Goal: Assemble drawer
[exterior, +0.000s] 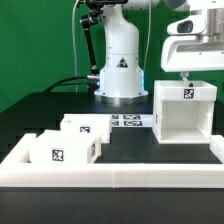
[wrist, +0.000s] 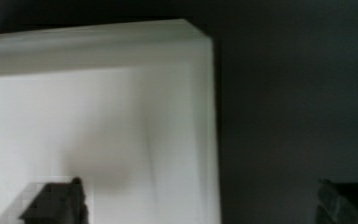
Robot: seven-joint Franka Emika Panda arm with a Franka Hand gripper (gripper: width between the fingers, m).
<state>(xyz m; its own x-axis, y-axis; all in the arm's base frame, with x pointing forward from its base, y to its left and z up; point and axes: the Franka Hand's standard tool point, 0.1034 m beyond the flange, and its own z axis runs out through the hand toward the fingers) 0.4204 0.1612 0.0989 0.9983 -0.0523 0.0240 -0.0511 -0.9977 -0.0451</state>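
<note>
White, smooth, square-cornered drawer box (exterior: 185, 120)

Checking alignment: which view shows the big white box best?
The exterior view: the box stands nearly whole, tag facing the camera, the gripper above it. The wrist view shows only a blurred white part of it, no tag.

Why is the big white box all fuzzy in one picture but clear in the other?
Wrist view: the white box is blurred, likely too close to the camera, and the fingertips of the gripper are just dark smudges. Exterior view: sharp and brightly lit, so the box's tag shows clearly against its white side.
</note>
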